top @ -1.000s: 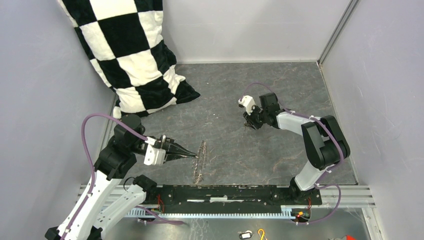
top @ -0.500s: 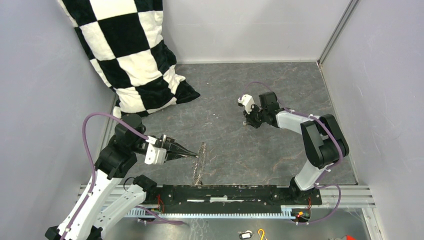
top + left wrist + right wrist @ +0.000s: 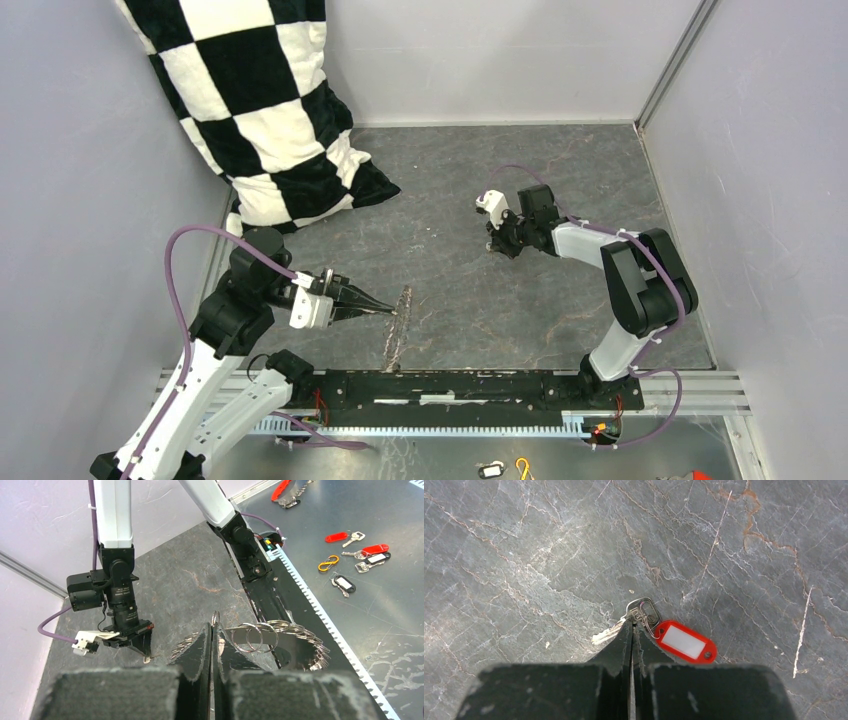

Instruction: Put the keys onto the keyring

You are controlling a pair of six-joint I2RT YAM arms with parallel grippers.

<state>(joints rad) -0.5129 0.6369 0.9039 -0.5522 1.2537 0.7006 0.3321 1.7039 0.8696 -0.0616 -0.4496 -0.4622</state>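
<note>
Keyring [image 3: 402, 325] near front edge of table [image 3: 480, 310], key [image 3: 606, 634] mid-table, well apart

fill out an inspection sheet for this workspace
surface: grey marbled mat
job's things: keyring upright at the near edge; key with red tag lying on the mat
clutter: checkered pillow far left; yellow hook and spare tagged keys on the tray
grippers: left gripper shut on keyring; right gripper shut on key
cables: purple cable looped along each arm
surroundings: grey walls
</note>
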